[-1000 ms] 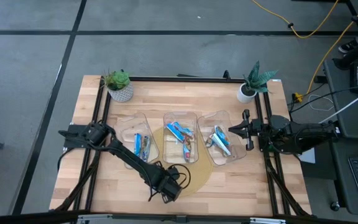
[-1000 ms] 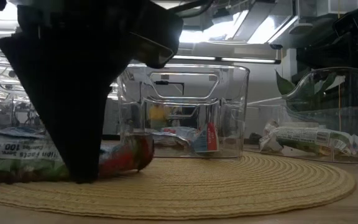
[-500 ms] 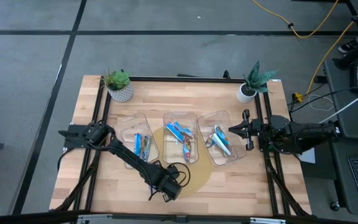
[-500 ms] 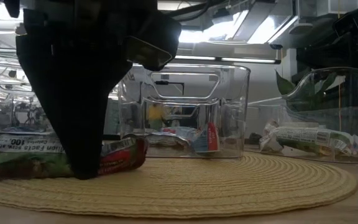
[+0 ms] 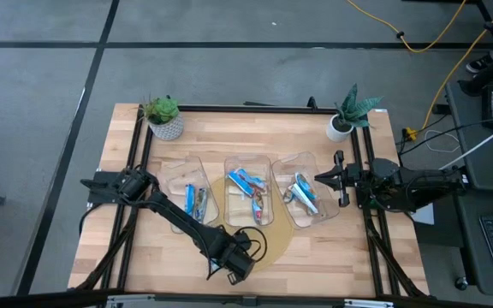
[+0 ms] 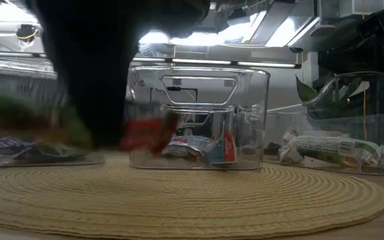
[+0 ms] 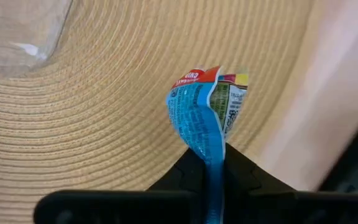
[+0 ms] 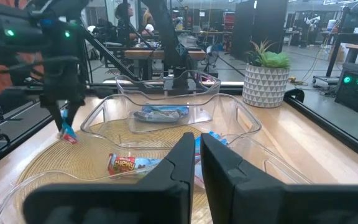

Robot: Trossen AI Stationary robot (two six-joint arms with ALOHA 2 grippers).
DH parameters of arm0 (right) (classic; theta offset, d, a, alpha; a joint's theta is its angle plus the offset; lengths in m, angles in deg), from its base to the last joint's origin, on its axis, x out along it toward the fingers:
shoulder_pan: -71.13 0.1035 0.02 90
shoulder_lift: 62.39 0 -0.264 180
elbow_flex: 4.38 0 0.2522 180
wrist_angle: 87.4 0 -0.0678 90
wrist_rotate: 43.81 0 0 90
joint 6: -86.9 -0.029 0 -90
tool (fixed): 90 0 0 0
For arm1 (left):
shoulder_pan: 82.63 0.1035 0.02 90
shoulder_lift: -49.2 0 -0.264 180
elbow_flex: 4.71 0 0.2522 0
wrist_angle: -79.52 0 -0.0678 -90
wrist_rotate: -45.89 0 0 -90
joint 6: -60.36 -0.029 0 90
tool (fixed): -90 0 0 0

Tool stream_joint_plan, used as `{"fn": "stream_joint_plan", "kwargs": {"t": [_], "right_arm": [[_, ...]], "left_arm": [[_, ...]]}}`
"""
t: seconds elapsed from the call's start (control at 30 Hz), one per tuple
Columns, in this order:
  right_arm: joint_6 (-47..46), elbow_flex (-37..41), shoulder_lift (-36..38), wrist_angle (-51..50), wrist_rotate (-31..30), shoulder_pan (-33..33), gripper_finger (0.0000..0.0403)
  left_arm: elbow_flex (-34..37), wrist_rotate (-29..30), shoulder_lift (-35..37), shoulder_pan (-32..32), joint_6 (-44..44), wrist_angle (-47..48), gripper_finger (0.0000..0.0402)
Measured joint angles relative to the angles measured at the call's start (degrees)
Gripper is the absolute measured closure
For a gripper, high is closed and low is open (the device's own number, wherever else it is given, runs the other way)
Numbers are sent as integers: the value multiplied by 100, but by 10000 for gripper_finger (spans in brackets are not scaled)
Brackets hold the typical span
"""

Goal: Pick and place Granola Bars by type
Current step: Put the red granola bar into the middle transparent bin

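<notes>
High view: left gripper (image 5: pixel 240 257) over mat (image 5: pixel 268 244) at table's (image 5: pixel 127 257) front edge; right gripper (image 5: pixel 325 179) parked by right-hand bin (image 5: pixel 306 192).
Low view: granola bar (image 6: pixel 145 133) hangs clear of mat.
Left wrist: jaws clenched across bar's middle. Risk: bar swings or slips out in transit.
Right wrist: jaws closed, empty.

Both arms are dark, near black, built of jointed segments. The left arm (image 5: pixel 165 210) runs across the lower left of the high view, black cable looped beside its wrist. The right arm (image 5: pixel 409 186), at right, looks blockier.
</notes>
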Motion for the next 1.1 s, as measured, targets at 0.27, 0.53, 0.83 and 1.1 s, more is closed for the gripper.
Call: {"fn": "stream_joint_plan", "kwargs": {"t": [0.27,0.53,0.83,1.1], "right_arm": [[0,0,-1,-1,0,0,372],[0,0,0,-2,0,0,372],[0,0,-2,0,0,0,372],[0,0,-1,-2,0,0,372]], "left_arm": [[-979,238,6,-138,-41,396,389],[-2176,671,15,-131,-418,534,390],[-2872,1079,22,183,-1561,690,392],[-3209,562,22,493,-2483,1141,391]]}}
